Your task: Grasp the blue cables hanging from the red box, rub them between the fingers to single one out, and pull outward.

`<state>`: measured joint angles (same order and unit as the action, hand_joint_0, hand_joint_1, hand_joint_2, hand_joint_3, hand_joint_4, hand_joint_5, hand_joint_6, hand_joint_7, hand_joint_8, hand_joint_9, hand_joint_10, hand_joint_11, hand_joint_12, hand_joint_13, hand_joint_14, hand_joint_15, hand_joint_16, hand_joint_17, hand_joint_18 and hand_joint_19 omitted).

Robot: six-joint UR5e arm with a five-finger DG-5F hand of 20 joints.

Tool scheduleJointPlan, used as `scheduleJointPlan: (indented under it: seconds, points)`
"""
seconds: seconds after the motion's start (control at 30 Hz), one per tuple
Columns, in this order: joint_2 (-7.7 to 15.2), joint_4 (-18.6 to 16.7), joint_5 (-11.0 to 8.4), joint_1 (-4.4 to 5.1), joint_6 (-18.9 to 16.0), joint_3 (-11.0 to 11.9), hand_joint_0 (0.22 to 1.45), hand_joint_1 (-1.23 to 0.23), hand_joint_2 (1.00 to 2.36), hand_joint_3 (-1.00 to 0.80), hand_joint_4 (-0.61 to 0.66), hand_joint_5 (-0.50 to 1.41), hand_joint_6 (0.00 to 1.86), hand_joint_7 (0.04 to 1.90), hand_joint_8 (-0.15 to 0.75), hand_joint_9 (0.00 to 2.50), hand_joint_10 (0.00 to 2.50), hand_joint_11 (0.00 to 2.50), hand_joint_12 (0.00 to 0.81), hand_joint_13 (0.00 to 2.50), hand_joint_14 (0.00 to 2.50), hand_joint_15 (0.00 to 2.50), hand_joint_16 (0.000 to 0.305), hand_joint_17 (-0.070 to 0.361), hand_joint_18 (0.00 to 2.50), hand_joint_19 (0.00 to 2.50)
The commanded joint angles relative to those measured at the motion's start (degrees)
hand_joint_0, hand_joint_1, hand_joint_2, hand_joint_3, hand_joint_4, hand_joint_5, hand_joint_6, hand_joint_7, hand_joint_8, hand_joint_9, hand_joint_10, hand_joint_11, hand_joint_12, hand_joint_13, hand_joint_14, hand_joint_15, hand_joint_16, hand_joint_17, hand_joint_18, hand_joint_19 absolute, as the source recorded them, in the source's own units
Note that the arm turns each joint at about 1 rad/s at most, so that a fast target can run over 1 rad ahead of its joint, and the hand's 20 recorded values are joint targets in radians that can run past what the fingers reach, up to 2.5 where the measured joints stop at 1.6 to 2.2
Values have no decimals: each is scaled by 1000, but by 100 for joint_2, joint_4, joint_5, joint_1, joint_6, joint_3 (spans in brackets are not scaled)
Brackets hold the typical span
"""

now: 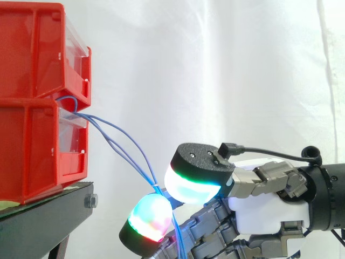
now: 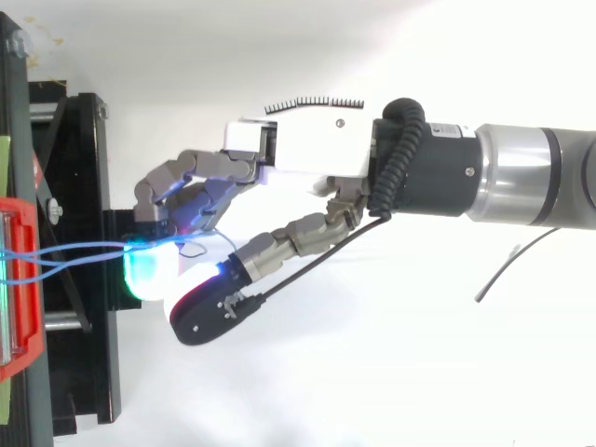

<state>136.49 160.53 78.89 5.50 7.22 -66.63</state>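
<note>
Cables slant down from red box in between robot hand's parted fingers

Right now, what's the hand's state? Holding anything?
Hand: part-open around the blue cables, which aren't pinched between its glowing pads.

White-shelled hand, grey link fingers, black-backed pads glowing green, cyan, red; silver-black arm.

red bins, blue cables, black stand, white curtain
</note>
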Motion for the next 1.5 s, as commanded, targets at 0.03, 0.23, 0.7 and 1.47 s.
scheduleJointPlan:
  seconds: [0.03,0.23,0.7,1.47]
  points:
    - [0,66,-233,-5,307,10,531,-741,1000,-500,217,-121,677,1052,302,715,10,343,377,583,12,362,49,111,590,540]
    - [0,75,-383,-14,421,10,518,-722,1000,-500,228,-117,660,1070,307,723,10,350,382,593,12,370,50,112,594,558]
    - [0,31,-497,30,517,19,496,-687,1000,-500,246,-99,558,1191,314,730,10,354,390,607,12,380,52,117,610,558]
    - [0,22,-1165,188,1370,19,486,-652,1000,-500,313,-114,502,1092,315,725,9,331,398,598,12,370,53,119,598,549]
